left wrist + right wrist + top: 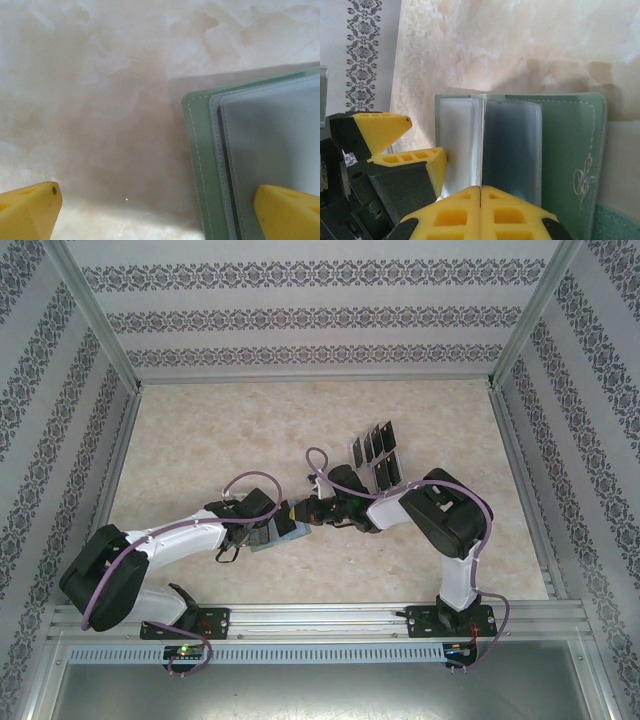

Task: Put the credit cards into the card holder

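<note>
The sage-green card holder [570, 150] lies open on the table, its clear sleeves [512, 145] exposed. My right gripper [480, 189] is shut on one thin clear sleeve leaf, holding it up on edge. My left gripper [160, 212] stands wide open at the holder's corner [200, 165], one yellow finger [287, 212] over the sleeves and the other over bare table. In the top view both grippers meet at the holder [268, 538], the left [268, 527] beside the right [297, 510]. Several black credit cards [375, 453] stand apart behind the right arm.
The cards stand in a clear slotted tray [383, 478] just behind the right wrist. Patterned walls [320, 315] enclose the marble table [220, 430] on three sides. An aluminium rail [320, 618] runs along the near edge.
</note>
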